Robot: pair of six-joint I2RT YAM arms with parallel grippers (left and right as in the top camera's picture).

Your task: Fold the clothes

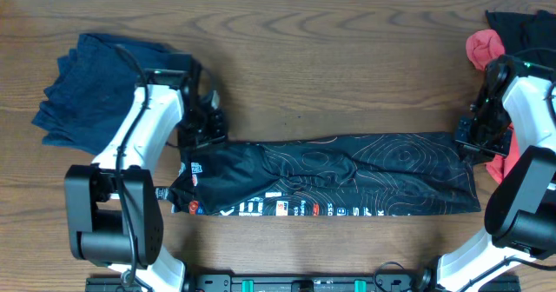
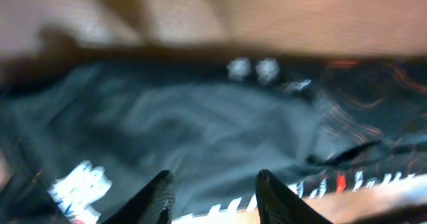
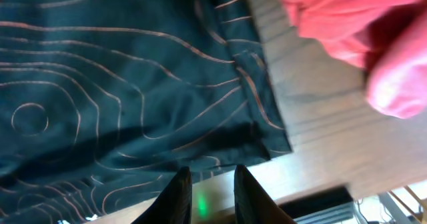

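Note:
A black jersey (image 1: 347, 175) with thin orange contour lines and white logos lies folded into a long strip across the table. My left gripper (image 1: 207, 122) hovers over the strip's upper left corner. In the left wrist view it (image 2: 213, 184) is open, with blurred black cloth (image 2: 200, 124) below and nothing between the fingers. My right gripper (image 1: 473, 137) is at the strip's upper right end. In the right wrist view it (image 3: 208, 181) is open a little above the jersey's edge (image 3: 120, 84), holding nothing.
A crumpled navy garment (image 1: 91, 88) lies at the far left. Coral-red pieces (image 1: 485, 49) (image 3: 333, 24) and another black garment (image 1: 526, 27) sit at the right edge, close to my right arm. Bare wooden table (image 1: 330, 75) stretches behind the jersey.

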